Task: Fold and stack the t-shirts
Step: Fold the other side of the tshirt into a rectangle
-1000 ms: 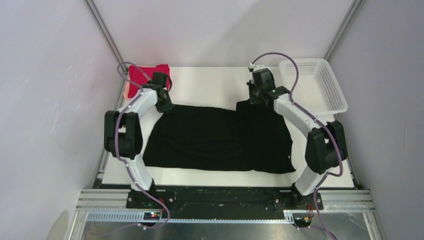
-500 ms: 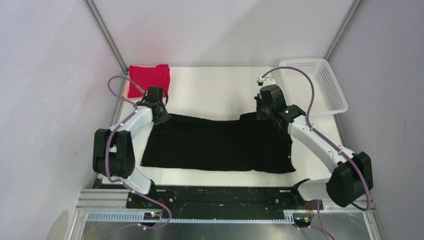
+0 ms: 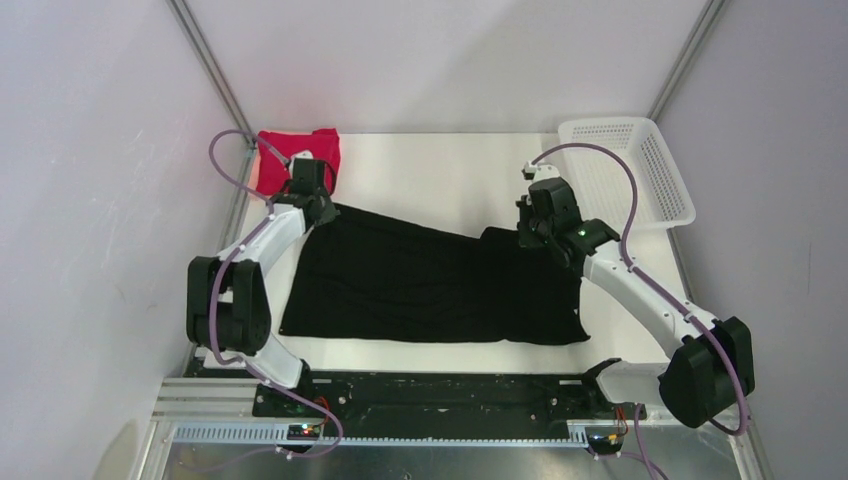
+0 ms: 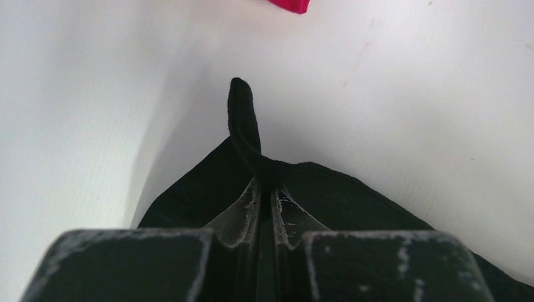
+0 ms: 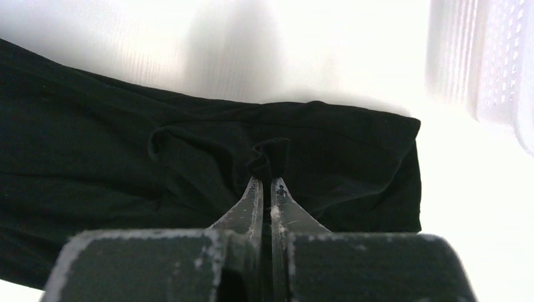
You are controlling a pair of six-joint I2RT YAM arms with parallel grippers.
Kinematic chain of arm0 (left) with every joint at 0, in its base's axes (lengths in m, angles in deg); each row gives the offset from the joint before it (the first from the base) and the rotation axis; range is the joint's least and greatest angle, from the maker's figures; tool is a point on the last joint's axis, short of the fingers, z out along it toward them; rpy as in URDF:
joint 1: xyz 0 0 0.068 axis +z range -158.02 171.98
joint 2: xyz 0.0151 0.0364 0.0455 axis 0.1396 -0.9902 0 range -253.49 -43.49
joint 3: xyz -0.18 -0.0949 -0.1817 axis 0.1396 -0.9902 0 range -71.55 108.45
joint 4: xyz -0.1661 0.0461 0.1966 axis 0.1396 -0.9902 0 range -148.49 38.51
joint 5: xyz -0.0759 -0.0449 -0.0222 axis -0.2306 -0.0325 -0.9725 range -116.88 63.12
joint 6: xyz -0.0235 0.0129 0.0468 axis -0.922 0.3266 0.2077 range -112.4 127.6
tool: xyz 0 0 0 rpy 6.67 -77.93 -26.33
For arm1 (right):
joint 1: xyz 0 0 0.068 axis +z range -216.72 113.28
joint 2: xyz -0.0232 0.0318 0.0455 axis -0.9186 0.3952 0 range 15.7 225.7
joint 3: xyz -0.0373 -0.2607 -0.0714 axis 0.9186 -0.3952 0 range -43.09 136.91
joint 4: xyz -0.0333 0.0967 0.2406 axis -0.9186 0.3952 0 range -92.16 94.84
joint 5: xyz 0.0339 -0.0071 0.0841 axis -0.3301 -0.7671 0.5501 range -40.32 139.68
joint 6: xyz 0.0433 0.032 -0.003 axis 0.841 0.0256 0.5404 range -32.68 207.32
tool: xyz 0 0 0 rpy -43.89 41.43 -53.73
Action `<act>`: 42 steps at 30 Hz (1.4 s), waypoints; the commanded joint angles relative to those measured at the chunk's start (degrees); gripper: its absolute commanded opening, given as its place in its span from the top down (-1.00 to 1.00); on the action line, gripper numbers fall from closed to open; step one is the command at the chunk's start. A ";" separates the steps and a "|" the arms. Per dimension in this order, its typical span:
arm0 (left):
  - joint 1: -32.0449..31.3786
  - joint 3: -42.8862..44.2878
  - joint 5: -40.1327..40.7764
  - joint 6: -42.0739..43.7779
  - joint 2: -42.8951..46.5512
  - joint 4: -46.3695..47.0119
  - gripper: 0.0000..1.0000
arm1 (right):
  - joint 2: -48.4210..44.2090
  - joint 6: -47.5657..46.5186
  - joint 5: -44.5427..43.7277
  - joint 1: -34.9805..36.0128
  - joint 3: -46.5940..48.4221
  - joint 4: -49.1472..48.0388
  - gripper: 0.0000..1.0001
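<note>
The large black t-shirt point(image 3: 430, 285) lies spread across the middle of the white table. My left gripper point(image 3: 318, 207) is shut on its far left corner; the left wrist view shows a black cloth tip point(image 4: 242, 119) sticking up past the gripper point(image 4: 266, 182). My right gripper point(image 3: 530, 232) is shut on the shirt's far right edge, where a pinched fold of black cloth point(image 5: 267, 157) sits at the gripper point(image 5: 265, 181). The crimson-red t-shirt point(image 3: 290, 155) lies folded at the far left corner, just behind the left gripper; its edge shows in the left wrist view point(image 4: 286, 5).
A white plastic mesh basket point(image 3: 630, 170) stands at the far right corner, close to the right gripper; its wall shows in the right wrist view point(image 5: 497, 63). Metal frame posts rise at both back corners. The table's near edge point(image 3: 420, 365) runs in front of the arm bases.
The left gripper first drew the shirt's left corner toward me, then carried it back toward the red shirt. The right gripper moved toward me and right with its edge. The far edge now slants.
</note>
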 commanded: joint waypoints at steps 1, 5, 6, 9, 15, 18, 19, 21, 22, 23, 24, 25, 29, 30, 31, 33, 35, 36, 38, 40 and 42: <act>-0.55 -0.37 3.97 2.29 -1.51 2.36 0.75 | -0.70 0.37 0.50 -0.57 0.17 -1.74 1.00; -1.25 -2.89 5.20 2.41 0.18 4.12 0.72 | -0.47 1.03 1.77 -0.30 -0.02 -1.17 1.00; -1.48 -3.87 5.57 2.55 0.52 4.45 0.71 | -0.56 1.20 2.16 -0.18 -0.36 -1.06 1.00; -1.72 -5.69 7.29 2.63 2.46 5.55 0.70 | -1.26 1.61 2.42 0.16 -1.18 -0.47 1.00; -2.23 -10.48 7.20 0.92 5.47 7.75 0.63 | -2.89 2.29 3.83 0.38 -2.76 0.37 1.00; -2.53 -13.36 7.23 -0.05 6.93 8.80 0.63 | -3.93 2.71 4.59 0.65 -3.98 0.84 1.00; -2.71 -14.14 7.42 -0.33 7.79 9.16 0.63 | -4.45 2.70 4.82 0.69 -4.24 0.96 1.00; -3.02 -16.13 7.72 -0.94 8.93 10.05 0.62 | -5.10 2.85 5.14 0.72 -5.34 1.44 1.00; -3.20 -17.22 7.66 -1.22 9.65 10.42 0.62 | -5.36 2.95 5.32 0.73 -5.66 1.63 1.00; -3.47 -17.70 7.46 -1.72 10.01 10.59 0.62 | -5.46 3.06 5.56 0.73 -6.28 1.75 1.00; -3.66 -18.51 7.26 -1.96 10.69 10.84 0.61 | -5.62 3.18 5.70 0.73 -6.61 1.81 1.00; -4.15 -18.91 7.43 -2.59 11.01 10.93 0.61 | -5.68 3.34 6.07 0.73 -7.15 1.88 1.00; -5.48 -21.77 7.83 -3.97 13.34 11.10 0.57 | -6.46 3.83 7.33 0.75 -8.71 2.19 1.00; -5.59 -22.79 7.55 -4.78 14.12 11.10 0.57 | -6.79 3.92 7.51 0.78 -9.02 2.45 1.00; -5.76 -24.03 7.59 -5.29 14.52 11.04 0.57 | -7.16 4.14 7.88 0.85 -9.73 2.58 1.00; -5.89 -25.76 8.11 -6.61 15.69 10.99 0.56 | -7.77 4.79 8.19 0.88 -11.20 2.58 1.00; -5.95 -27.46 9.27 -8.24 17.25 11.00 0.55 | -8.30 5.45 8.43 0.92 -12.49 3.08 1.00; -5.89 -28.04 9.58 -9.34 17.76 10.96 0.48 | -8.47 5.71 8.58 0.96 -13.41 3.26 1.00; -5.91 -29.80 10.59 -11.12 19.32 10.83 0.17 | -8.80 6.15 8.42 1.13 -14.63 4.01 0.90; -5.90 -31.14 11.91 -12.71 21.04 10.10 0.09 | -9.06 7.63 7.72 1.60 -15.75 5.43 0.85; -5.87 -31.17 15.46 -16.23 23.72 5.98 0.05 | -9.84 9.39 7.77 2.88 -16.91 8.12 0.65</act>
